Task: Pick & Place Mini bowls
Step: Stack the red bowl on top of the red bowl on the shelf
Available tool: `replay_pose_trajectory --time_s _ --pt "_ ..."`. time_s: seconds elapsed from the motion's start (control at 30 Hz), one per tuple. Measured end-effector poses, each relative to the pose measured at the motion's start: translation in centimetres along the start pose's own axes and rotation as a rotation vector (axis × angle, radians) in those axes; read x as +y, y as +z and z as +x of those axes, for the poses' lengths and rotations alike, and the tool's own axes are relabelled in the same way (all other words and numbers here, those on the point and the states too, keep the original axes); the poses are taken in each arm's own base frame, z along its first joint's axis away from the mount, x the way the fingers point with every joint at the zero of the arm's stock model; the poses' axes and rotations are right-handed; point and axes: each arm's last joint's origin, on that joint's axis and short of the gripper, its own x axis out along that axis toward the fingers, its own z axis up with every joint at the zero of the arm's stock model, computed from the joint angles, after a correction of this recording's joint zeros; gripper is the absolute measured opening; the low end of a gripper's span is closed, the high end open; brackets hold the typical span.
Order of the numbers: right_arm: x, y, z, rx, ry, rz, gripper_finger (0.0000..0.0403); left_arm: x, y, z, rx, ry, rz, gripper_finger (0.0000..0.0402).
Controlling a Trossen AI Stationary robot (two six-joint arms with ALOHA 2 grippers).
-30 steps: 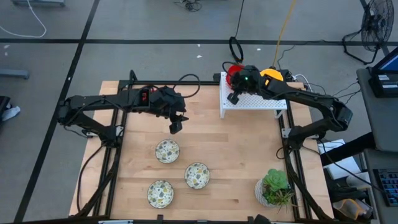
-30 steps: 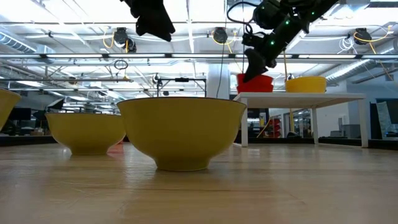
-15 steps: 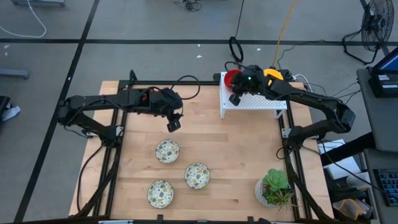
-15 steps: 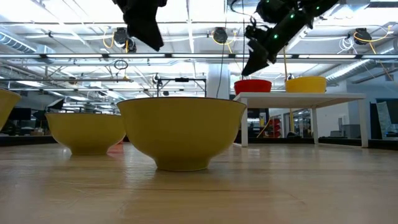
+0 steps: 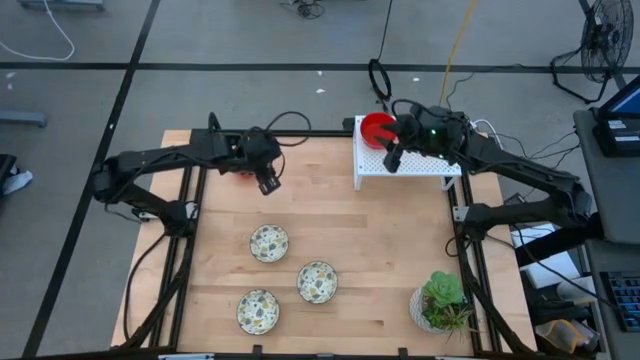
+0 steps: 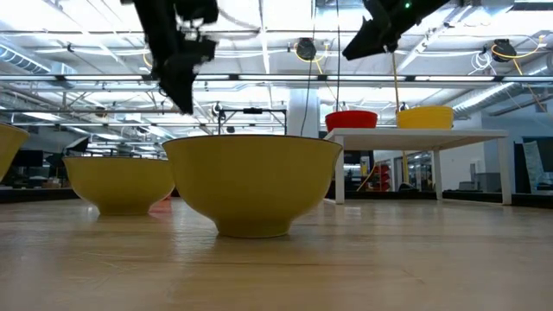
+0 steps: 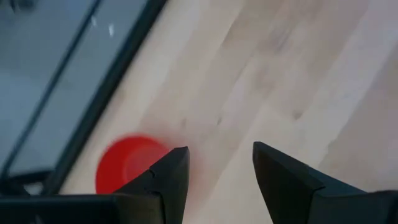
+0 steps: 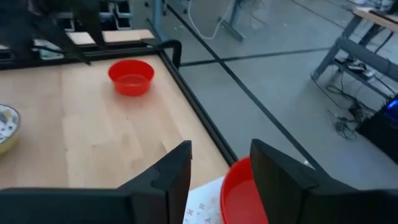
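A red mini bowl (image 5: 377, 127) stands on the white rack (image 5: 425, 166) at the far right, next to a yellow one (image 6: 425, 117). My right gripper (image 5: 392, 159) hangs open above the rack, just past the red bowl's rim (image 8: 239, 190), touching nothing. Another red bowl (image 7: 127, 171) sits on the table at the far left. My left gripper (image 5: 266, 184) hovers open beside and above it, with nothing between its fingers. Three speckled bowls (image 5: 268, 242) (image 5: 317, 282) (image 5: 258, 311) rest on their bases in the table's near half.
A white pot with a green plant (image 5: 440, 303) stands at the near right corner. Black frame rails (image 5: 190, 230) run along the table's left and right sides. Bare wood lies between the rack and the speckled bowls.
My right gripper has opened and let go of the red bowl, which stays on the rack, then risen and drawn back toward the table's right. My left gripper has gone toward the table's far left, toward the red bowl on the table.
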Motion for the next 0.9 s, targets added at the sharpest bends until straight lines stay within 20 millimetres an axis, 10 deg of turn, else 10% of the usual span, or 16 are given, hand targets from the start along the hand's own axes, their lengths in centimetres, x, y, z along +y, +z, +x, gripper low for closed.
replay_pose_trajectory --time_s 0.43,0.9 --pt "0.7 0.2 -0.5 -0.02 0.027 -0.014 0.0147 4.8 -5.1 7.1 0.154 0.093 -0.262 0.0182" --pt "0.7 0.3 -0.5 -0.02 0.027 -0.014 0.0145 4.9 -7.8 10.2 0.118 -0.001 -0.316 0.0182"
